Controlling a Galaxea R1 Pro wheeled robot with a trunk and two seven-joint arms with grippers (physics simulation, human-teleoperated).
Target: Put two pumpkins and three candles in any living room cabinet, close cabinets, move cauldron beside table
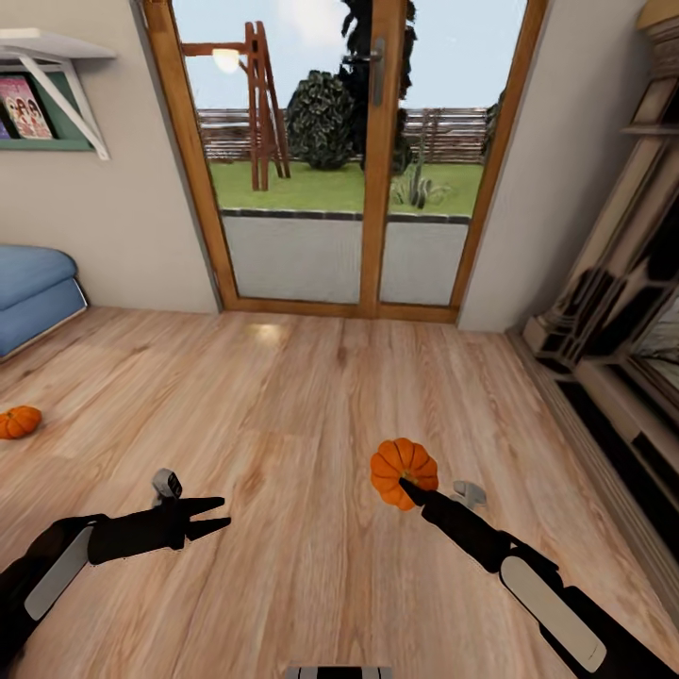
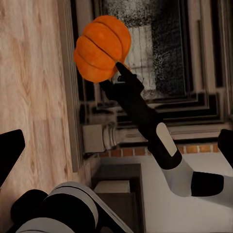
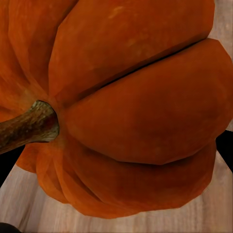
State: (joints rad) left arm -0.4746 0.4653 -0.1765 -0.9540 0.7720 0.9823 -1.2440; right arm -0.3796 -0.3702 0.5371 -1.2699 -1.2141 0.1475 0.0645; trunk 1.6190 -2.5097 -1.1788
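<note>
- Right gripper clamped on a pumpkin, held above the floor; the round body could slip out.
- Left gripper open, empty.
- Second pumpkin waits far left.

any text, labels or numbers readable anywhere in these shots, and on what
None can be read.
The pink picture cover under the white wall shelf shows figures, but any lettering is too small and blurred to read.
The round orange pumpkin held at the right gripper, the second orange pumpkin on the wooden floor and the open left gripper carry no markings.
</note>
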